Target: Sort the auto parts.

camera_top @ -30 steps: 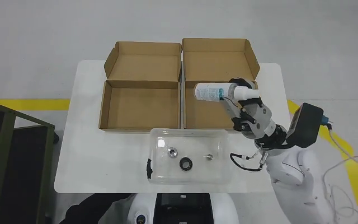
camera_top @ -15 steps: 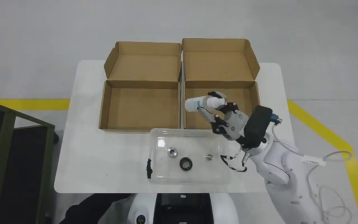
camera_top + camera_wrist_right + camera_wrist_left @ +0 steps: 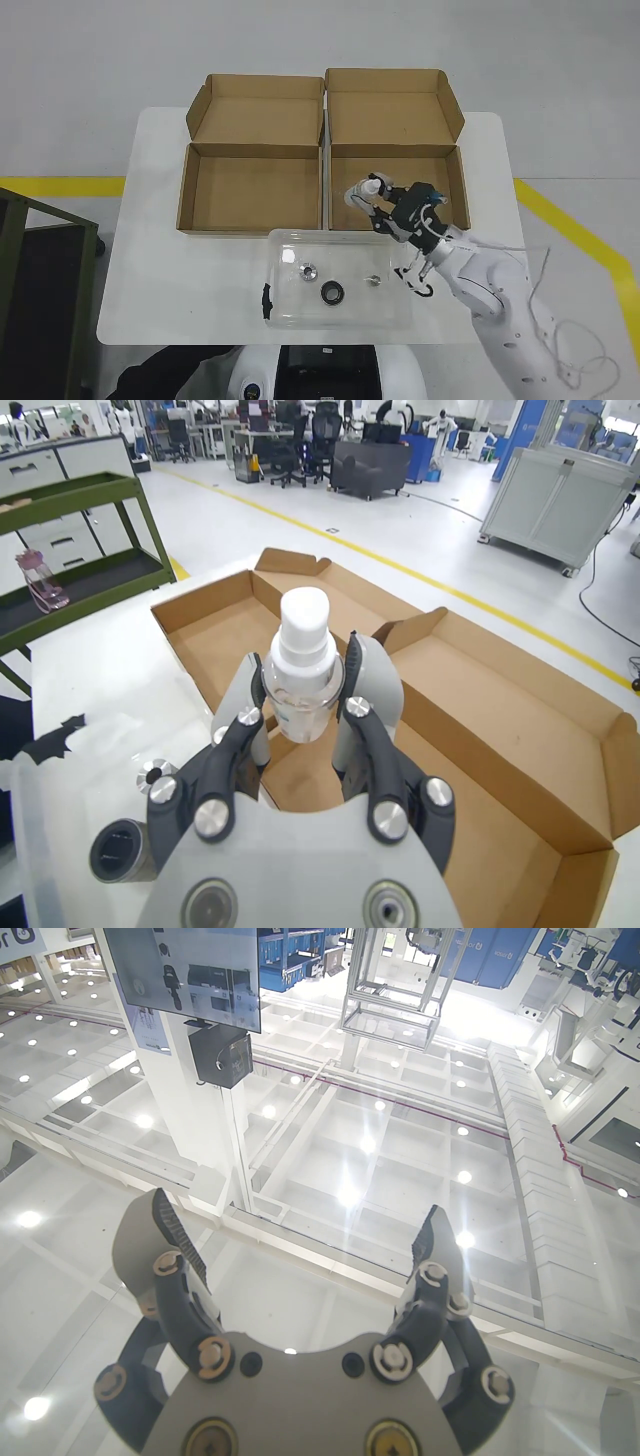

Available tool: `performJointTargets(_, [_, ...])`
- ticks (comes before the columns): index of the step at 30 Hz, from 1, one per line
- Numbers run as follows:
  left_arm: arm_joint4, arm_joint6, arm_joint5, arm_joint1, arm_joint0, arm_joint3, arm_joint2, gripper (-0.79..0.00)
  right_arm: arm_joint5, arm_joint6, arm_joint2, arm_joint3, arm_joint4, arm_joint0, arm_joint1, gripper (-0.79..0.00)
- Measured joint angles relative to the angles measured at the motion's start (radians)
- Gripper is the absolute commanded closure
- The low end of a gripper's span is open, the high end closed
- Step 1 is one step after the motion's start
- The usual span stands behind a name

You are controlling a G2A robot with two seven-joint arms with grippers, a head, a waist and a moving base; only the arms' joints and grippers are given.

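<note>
Clamping shut on a spray bottle (image 3: 302,635), the right gripper (image 3: 302,672) holds it over the near corner of the right-hand cardboard box (image 3: 400,168), just behind the clear tray (image 3: 345,243) of small metal parts (image 3: 332,293). The left gripper (image 3: 297,1208) is gaping wide, empty!

From high above, the whole counter (image 3: 150,260) is looked straight down upon, cardboard boxes (image 3: 250,190) at its far edge, clear tray (image 3: 340,233) at its near edge. The left wrist camera is tilted up at the ceiling (image 3: 400,1128), close behind the left gripper (image 3: 297,1218). The right wrist camera is held close behind the right gripper (image 3: 303,655), aimed across the counter into the hall. Boxes, tray and spray bottle (image 3: 304,615) are shared with the top view.
</note>
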Motion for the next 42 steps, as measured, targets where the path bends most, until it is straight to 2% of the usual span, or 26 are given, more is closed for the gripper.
performJointTargets(15, [0.0, 0.0, 0.0, 0.0, 0.0, 0.0, 0.0, -0.785, 0.051, 0.091, -0.11, 0.194, -0.041, 0.161, -0.02, 0.0])
performJointTargets(23, [0.0, 0.0, 0.0, 0.0, 0.0, 0.0, 0.0, -0.785, 0.098, 0.082, -0.166, 0.309, -0.042, 0.236, -0.037, 0.0])
performJointTargets(33, [0.0, 0.0, 0.0, 0.0, 0.0, 0.0, 0.0, -0.785, 0.132, 0.096, -0.206, 0.381, -0.069, 0.285, -0.05, 0.0])
performJointTargets(34, [0.0, 0.0, 0.0, 0.0, 0.0, 0.0, 0.0, -0.785, 0.133, 0.098, -0.208, 0.387, -0.069, 0.287, -0.051, -0.022])
performJointTargets(38, [0.0, 0.0, 0.0, 0.0, 0.0, 0.0, 0.0, -0.785, 0.142, 0.104, -0.214, 0.408, -0.063, 0.292, -0.055, -0.339])
performJointTargets(39, [0.0, 0.0, 0.0, 0.0, 0.0, 0.0, 0.0, -0.785, 0.143, 0.104, -0.216, 0.411, -0.062, 0.293, -0.056, -0.597])
performJointTargets(40, [0.0, 0.0, 0.0, 0.0, 0.0, 0.0, 0.0, -0.785, 0.144, 0.105, -0.217, 0.414, -0.061, 0.293, -0.056, -0.73])
performJointTargets(41, [0.0, 0.0, 0.0, 0.0, 0.0, 0.0, 0.0, -0.785, 0.145, 0.105, -0.218, 0.415, -0.061, 0.292, -0.057, -0.785])
performJointTargets(42, [0.0, 0.0, 0.0, 0.0, 0.0, 0.0, 0.0, -0.785, 0.147, 0.105, -0.219, 0.414, -0.06, 0.291, -0.058, -0.785])
